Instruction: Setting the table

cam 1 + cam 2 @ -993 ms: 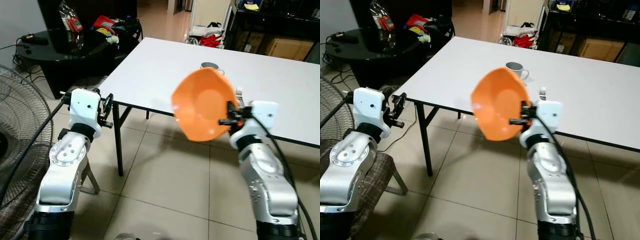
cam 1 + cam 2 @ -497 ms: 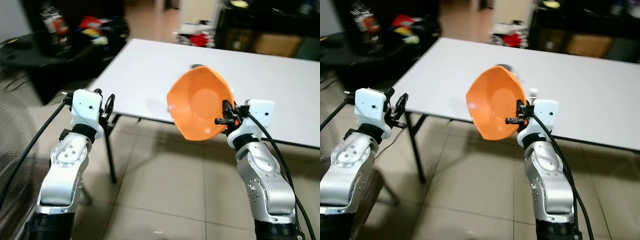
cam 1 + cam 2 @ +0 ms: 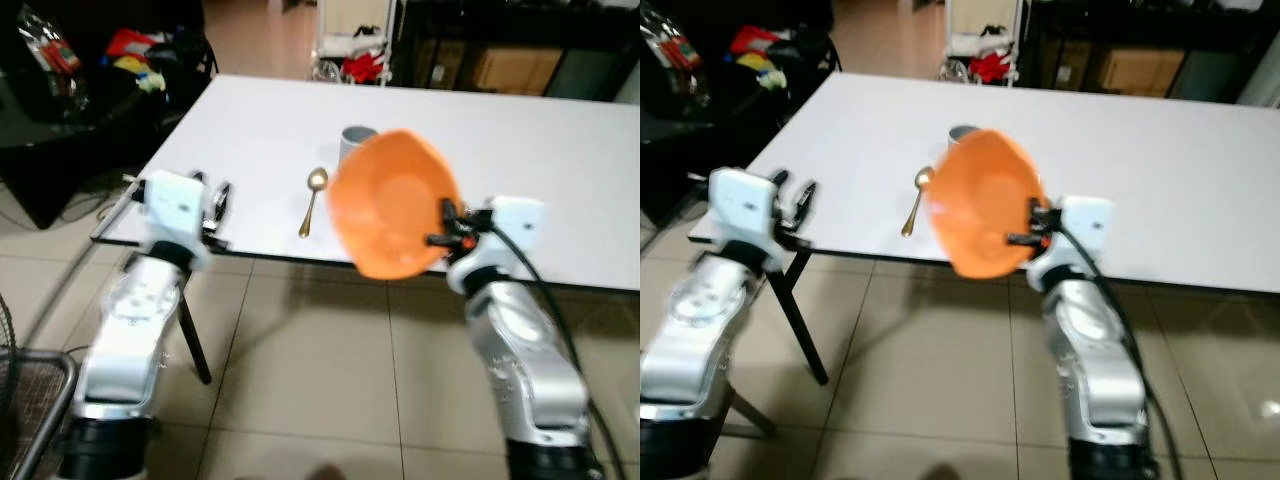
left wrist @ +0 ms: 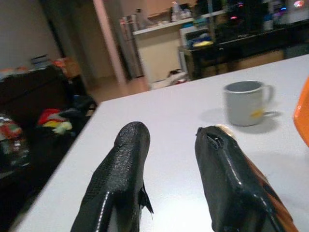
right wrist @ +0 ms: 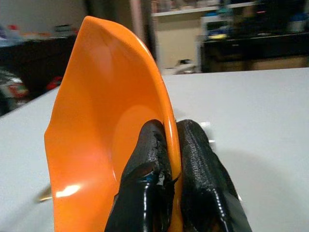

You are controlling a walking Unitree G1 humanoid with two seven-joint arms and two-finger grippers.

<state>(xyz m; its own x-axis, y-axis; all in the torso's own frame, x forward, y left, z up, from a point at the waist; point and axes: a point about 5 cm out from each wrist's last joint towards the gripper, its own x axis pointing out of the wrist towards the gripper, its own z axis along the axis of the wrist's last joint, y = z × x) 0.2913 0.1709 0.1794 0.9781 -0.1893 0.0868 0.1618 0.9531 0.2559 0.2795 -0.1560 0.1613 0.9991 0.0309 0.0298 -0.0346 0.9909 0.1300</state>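
One orange bowl stands on edge above the near edge of the white desk, hollow facing left, its rim pinched by the right tool. One spoon lies pointing near-to-far beside one grey mug. The left tool hovers spread, empty

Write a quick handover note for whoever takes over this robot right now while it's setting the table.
Right gripper: shut on the rim of the orange bowl, held on edge at the table's near side.
Left gripper: open, holding nothing, raised at the near left corner of the white table.
Already on the table: grey mug, with a gold spoon beside it.
Left to do: set the bowl down flat on the table.
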